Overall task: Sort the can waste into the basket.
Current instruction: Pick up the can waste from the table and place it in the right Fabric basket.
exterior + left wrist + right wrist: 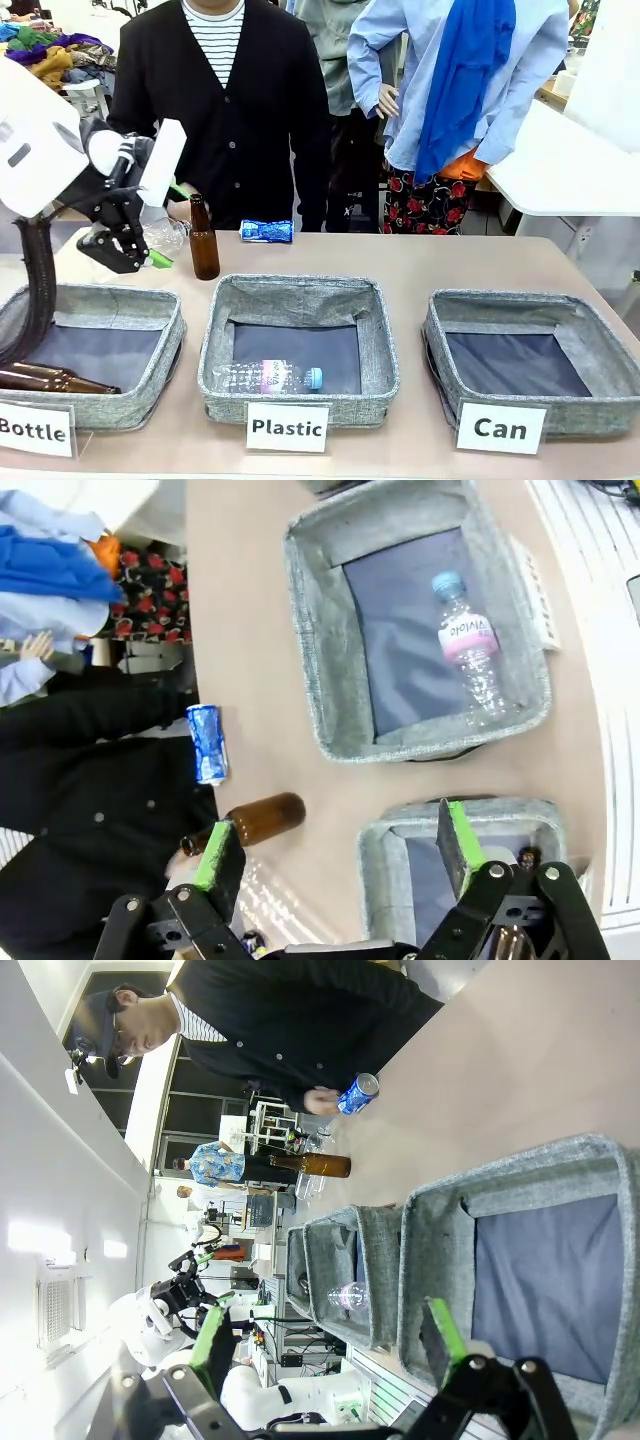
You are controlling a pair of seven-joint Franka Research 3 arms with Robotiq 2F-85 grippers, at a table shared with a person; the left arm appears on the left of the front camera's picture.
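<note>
The left gripper (338,845) is held wide open well above the left end of the table (420,265), and no grip on anything can be made out. Just beside it a clear plastic bottle (168,236) is lying and a brown glass bottle (204,238) is standing upright. The blue drink can (267,231) lies on its side past that bottle, close to the far edge and directly in front of the person (240,110). If the can is reached from this side, the upright bottle is in the way, so it could be knocked over by a finger or by the wrist. The can could also be pushed off the far edge, if it is touched before the pads are closed. The can is bright blue with white print, and its metal looks dented and somewhat flattened, so an uneven grip and a slip are to be feared. The Can basket (500,302) is at the opposite end, well apart from the can, with the alike Plastic bin (300,292) between them — a drop into the wrong one is possible. The right gripper (325,1340) is seen open too, near the Can basket.
</note>
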